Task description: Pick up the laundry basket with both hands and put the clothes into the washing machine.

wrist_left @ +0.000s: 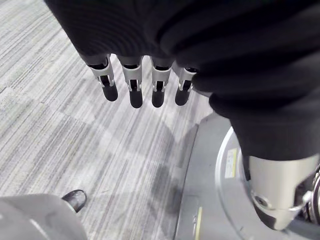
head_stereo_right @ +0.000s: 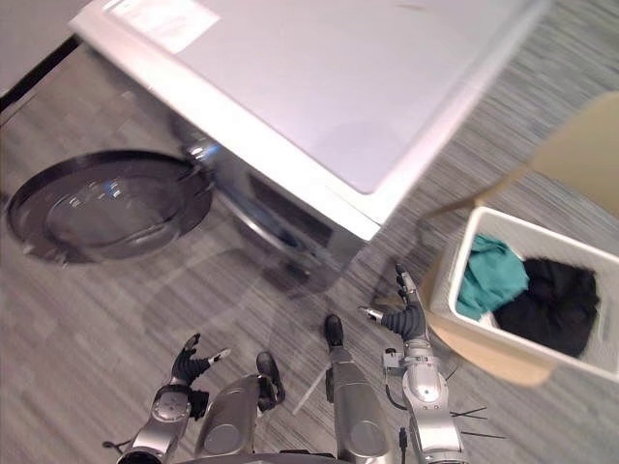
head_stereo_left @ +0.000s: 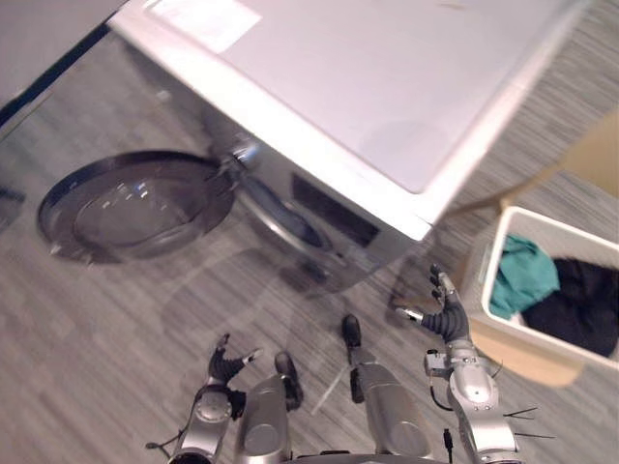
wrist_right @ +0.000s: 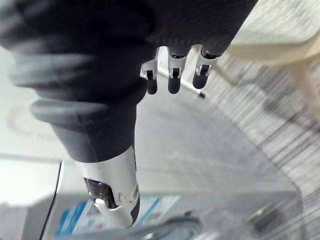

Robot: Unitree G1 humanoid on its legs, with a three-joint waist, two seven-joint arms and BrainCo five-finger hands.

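Sitting at three o'clock just beside the right hand (head_stereo_left: 447,315), fingers spread and empty, the laundry basket (head_stereo_left: 486,261) lies well apart from the left hand (head_stereo_left: 227,367), likewise spread.

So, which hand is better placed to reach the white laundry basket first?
The right hand: open, close beside the white plastic laundry basket holding teal and black clothes. The left hand hangs on the far side, nearer the dark round open door.
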